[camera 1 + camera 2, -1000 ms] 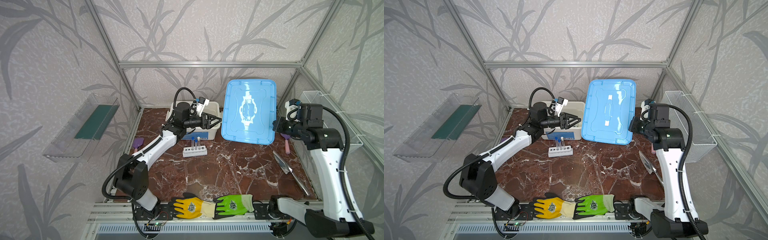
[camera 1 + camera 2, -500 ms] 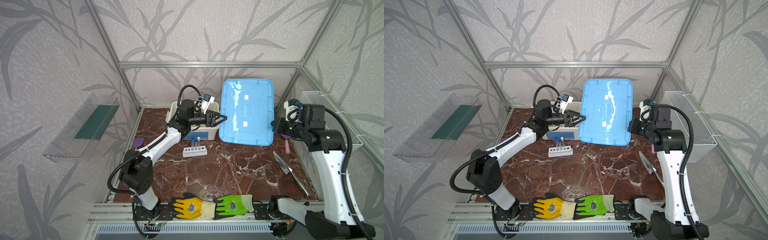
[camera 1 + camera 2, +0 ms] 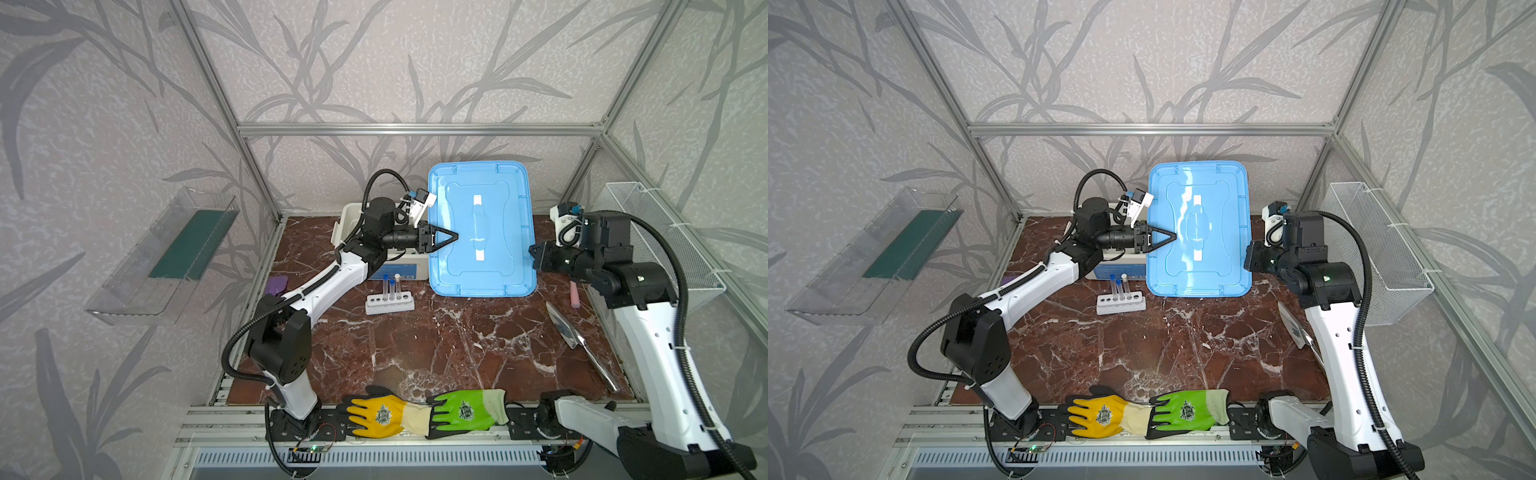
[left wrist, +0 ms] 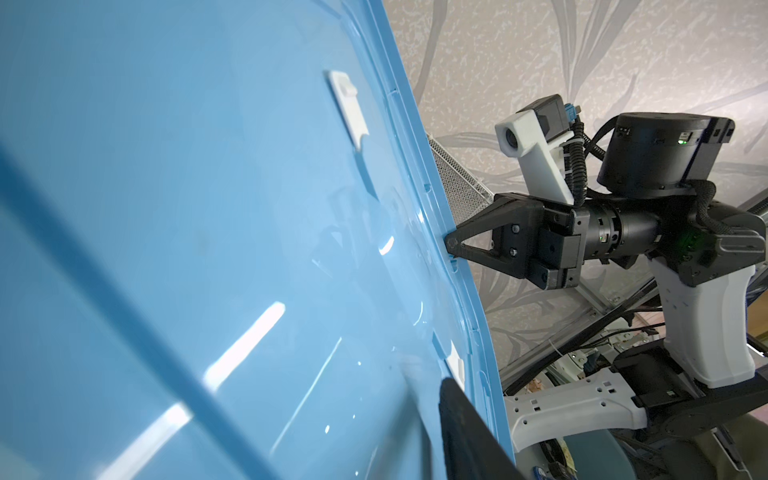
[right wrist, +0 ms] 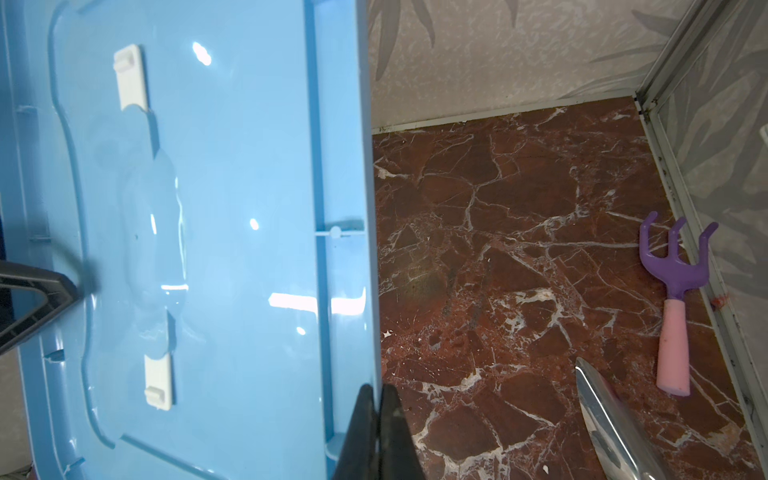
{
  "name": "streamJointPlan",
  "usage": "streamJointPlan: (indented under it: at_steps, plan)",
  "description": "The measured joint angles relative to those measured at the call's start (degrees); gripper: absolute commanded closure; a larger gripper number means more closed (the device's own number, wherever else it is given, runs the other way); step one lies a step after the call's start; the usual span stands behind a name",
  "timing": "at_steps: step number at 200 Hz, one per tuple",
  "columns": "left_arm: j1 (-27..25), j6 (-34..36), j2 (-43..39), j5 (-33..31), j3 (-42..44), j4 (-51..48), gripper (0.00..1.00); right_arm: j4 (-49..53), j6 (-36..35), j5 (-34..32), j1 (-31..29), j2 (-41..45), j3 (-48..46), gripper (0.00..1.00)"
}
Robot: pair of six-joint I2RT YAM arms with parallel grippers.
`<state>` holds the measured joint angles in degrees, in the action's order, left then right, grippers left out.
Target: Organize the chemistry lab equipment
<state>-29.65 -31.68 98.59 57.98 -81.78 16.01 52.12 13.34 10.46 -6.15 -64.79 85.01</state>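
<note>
blue lid (image 3: 498, 199) covers part of white bin (image 3: 347, 216) | left gripper (image 3: 455, 237) opening unclear

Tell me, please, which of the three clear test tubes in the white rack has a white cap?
The tube nearest the blue plastic lid; the others are blue-capped.

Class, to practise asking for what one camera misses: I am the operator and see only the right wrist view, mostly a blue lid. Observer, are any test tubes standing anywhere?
Observer: Yes, three tubes stand in the rack, in front of the bin.
Operator: Whose black tip shows at the far edge of the lid?
Observer: It is the left gripper, reaching in from the bin's side.
Operator: Anything along the table's front edge?
Observer: A yellow glove and a green glove lie there side by side.
</note>
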Motion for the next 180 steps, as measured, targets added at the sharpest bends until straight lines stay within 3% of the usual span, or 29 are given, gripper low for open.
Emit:
streamJointPlan:
  at_steps: [65,118,150,180]
  plan:
    - [0.02,3.30,-0.98,-1.14,-0.70,-5.27,0.79,-3.06,-0.96,-2.62,-1.46,0.04,-2.78,1.00]
    - [-0.04,9.20,-2.97,-3.80,-1.36,-12.09,0.85,-6.43,-0.42,-2.89,-1.49,0.24,-4.85,0.67]
    - [0.02,13.60,-5.11,-6.62,-1.66,-17.07,0.87,-8.15,0.09,-2.95,-1.51,0.31,-4.98,0.57]
    - [0.26,19.87,-6.84,-12.79,-4.11,-25.24,0.88,-8.57,0.09,-3.17,-1.51,0.31,-4.94,0.54]
